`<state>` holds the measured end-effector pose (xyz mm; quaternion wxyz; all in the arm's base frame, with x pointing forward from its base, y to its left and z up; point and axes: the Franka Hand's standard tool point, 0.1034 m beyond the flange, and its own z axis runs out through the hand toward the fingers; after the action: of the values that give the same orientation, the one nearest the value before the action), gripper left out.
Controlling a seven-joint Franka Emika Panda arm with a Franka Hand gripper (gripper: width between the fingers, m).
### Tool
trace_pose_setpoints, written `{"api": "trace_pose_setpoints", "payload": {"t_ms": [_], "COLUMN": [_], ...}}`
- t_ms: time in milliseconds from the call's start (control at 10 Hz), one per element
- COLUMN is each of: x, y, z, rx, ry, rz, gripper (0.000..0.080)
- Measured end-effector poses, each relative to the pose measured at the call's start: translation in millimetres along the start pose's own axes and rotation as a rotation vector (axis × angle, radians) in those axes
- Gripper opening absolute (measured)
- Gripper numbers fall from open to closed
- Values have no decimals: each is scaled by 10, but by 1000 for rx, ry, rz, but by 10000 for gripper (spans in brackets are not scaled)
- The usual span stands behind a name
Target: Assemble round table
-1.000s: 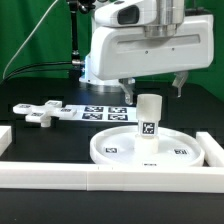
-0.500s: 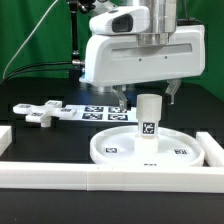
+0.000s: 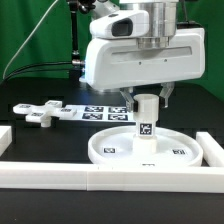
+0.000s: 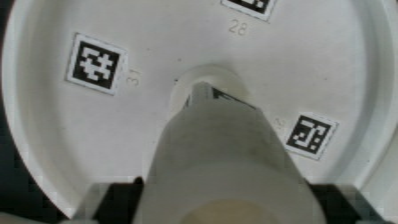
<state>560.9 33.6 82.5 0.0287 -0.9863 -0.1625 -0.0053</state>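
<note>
The round disc (image 3: pixel 118 141) lies flat in the lower centre of the exterior view. It is white, smooth plastic with a low raised rim, and it carries small black-and-white square tags (image 3: pixel 111 150) on its floor. In the wrist view the disc (image 4: pixel 160 40) fills most of the picture and three tags show on its matt surface.

The short leg (image 3: pixel 147 122) stands upright on the middle of the disc. It is a plain white cylinder with one tag on its side. In the wrist view the leg (image 4: pixel 222 150) is seen from above, narrowing toward its base.

The cross-shaped piece (image 3: pixel 38 113) lies flat at the left of the frame, well apart from the disc. It is also white and tagged.

The gripper (image 3: pixel 144 98) hangs over the leg's top under the bulky white arm. Its dark fingers (image 4: pixel 119 198) are closed on the leg's top, one on each side of the leg and gripping it.

The table (image 3: pixel 60 145) is matt black. A green curtain (image 3: pixel 35 40) hangs behind it. Long white border bars (image 3: pixel 100 178) run along the bottom and side edges of the frame. The marker board (image 3: pixel 95 111) lies flat behind the disc.
</note>
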Motion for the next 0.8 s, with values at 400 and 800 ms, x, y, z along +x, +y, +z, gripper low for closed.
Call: {"api": "trace_pose_setpoints", "payload": {"t_ms": [400, 800], "x": [5, -30], "y": [-19, -5], "z": [1, 19], "rx": [10, 43], "ry": [2, 45], "rz": [197, 616], "gripper": [406, 406]}}
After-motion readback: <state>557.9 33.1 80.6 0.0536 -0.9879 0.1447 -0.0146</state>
